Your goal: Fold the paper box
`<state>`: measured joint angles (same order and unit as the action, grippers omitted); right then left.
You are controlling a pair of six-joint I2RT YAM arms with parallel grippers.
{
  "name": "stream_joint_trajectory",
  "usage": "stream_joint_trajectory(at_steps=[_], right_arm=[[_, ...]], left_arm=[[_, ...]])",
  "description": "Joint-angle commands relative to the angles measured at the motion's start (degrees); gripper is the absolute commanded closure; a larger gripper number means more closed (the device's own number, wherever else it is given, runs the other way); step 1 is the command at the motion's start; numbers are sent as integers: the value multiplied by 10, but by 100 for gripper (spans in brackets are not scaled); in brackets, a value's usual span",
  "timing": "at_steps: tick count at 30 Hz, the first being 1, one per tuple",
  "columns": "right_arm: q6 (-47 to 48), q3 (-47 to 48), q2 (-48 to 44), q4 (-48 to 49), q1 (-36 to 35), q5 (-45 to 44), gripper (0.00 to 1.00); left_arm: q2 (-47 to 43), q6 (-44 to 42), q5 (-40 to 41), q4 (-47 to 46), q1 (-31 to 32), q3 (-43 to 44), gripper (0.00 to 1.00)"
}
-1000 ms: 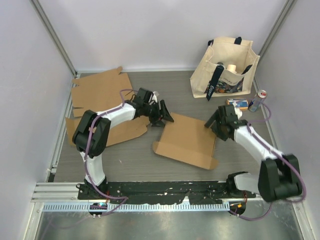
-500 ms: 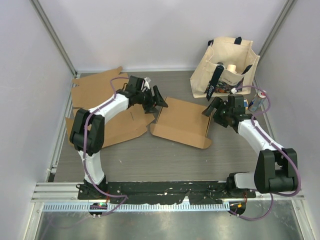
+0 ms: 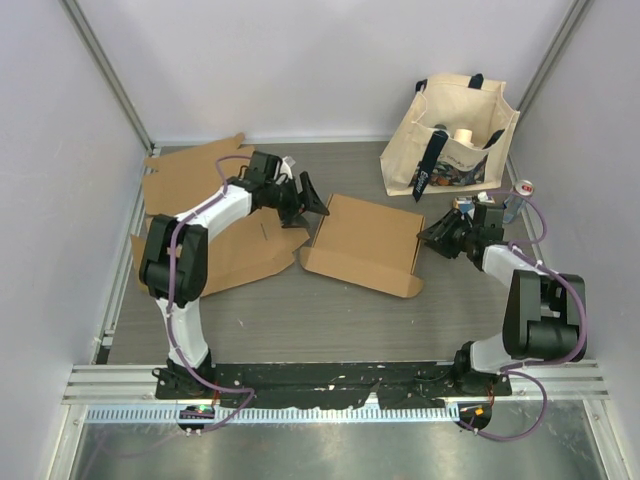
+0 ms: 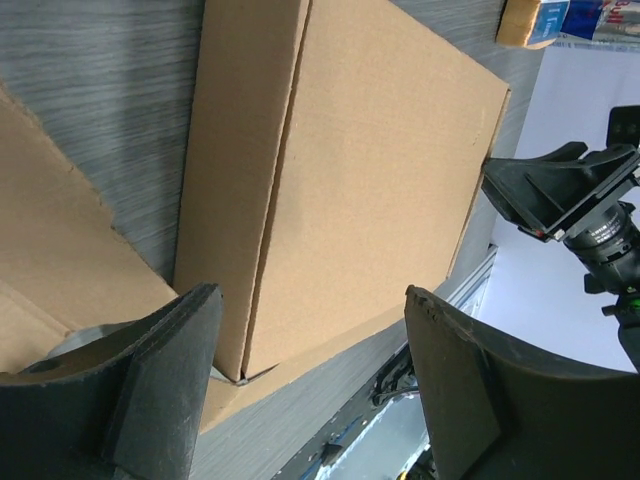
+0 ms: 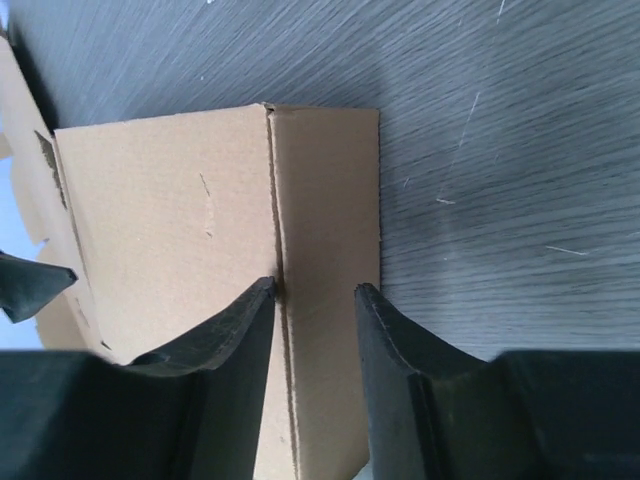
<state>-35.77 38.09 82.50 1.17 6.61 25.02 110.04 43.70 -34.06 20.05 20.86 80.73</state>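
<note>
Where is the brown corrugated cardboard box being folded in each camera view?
Top external: the brown cardboard box sits mid-table.
Left wrist: it fills the upper middle, beyond the open left gripper.
Right wrist: left of centre, its corner crease lined up with the right gripper's gap.
Shared landmark: the grey wood-grain tabletop beside it.

The left arm [image 3: 215, 212] rises from its base at seven o'clock, bends at the elbow and stretches toward three o'clock. The left end effector [image 3: 308, 203] has its jaws spread wide (plain in its wrist view). The right arm [image 3: 505, 265] folds up from five o'clock, with the right end effector [image 3: 432, 237] low and aimed at nine o'clock, its fingers [image 5: 230, 330] only narrowly apart.
</note>
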Motion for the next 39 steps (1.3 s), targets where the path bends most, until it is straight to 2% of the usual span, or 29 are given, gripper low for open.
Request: stream_joint_trajectory(at_steps=[1, 4, 5, 6, 7, 15, 18, 26, 35, 39], right_arm=[[-22, -8, 13, 62, 20, 39, 61], [-24, -16, 22, 60, 37, 46, 65], [-25, -22, 24, 59, 42, 50, 70], [-27, -27, 24, 62, 55, 54, 71], [-26, -32, 25, 63, 60, 56, 71], [-14, -50, 51, 68, 92, 61, 72], [-13, -53, 59, 68, 100, 56, 73], [-1, -59, 60, 57, 118, 42, 75], [-1, -59, 72, 62, 119, 43, 76], [-1, -59, 74, 60, 124, 36, 76]], left_arm=[[21, -20, -35, 8, 0, 40, 22], [41, -31, -41, 24, -1, 63, 21], [46, -34, -44, 28, -1, 72, 20], [54, -34, -46, 32, -1, 75, 19], [57, -37, -47, 32, -3, 81, 14], [97, -89, -86, 83, -7, 128, 12], [106, -84, -120, 62, -7, 120, 12], [123, -67, -144, 23, -7, 105, 13], [143, 39, -228, -120, 9, 62, 12], [147, 45, -219, -127, 16, 55, 12]])
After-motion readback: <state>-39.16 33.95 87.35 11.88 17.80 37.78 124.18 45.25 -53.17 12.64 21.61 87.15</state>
